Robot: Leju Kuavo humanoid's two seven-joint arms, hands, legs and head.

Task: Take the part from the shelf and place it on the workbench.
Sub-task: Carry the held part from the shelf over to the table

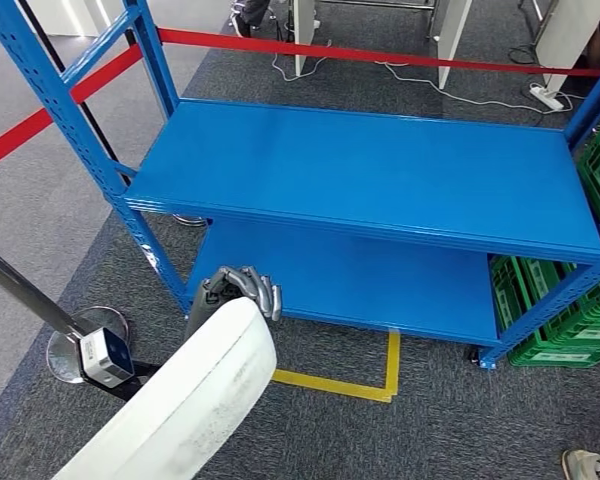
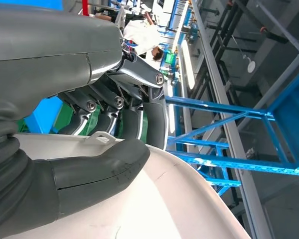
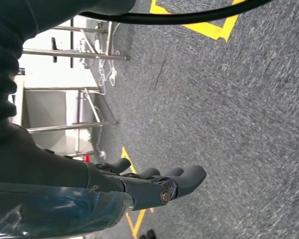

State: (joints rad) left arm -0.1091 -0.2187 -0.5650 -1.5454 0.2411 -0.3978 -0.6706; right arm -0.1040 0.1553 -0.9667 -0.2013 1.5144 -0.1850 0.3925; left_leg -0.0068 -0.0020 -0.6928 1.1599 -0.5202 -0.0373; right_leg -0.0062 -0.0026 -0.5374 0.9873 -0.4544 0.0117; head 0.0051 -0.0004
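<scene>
Grey carpet [image 1: 433,420] with yellow tape marks [image 1: 380,380] runs under a blue metal shelf [image 1: 372,165], with green crates [image 1: 584,300] at its right end and red barrier tape [image 1: 357,52] behind. Low in front of the shelf, the left hand [image 1: 240,292] holds a large white curved part [image 1: 191,400], its dark fingers [image 2: 140,119] wrapped over one face and the thumb [image 2: 99,167] pressed on the other. By the floor, the right hand [image 3: 155,181] holds nothing, its fingers lying straight and close together.

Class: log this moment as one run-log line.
left hand: holds white part | right hand: empty, fingers together | shelf: bare
</scene>
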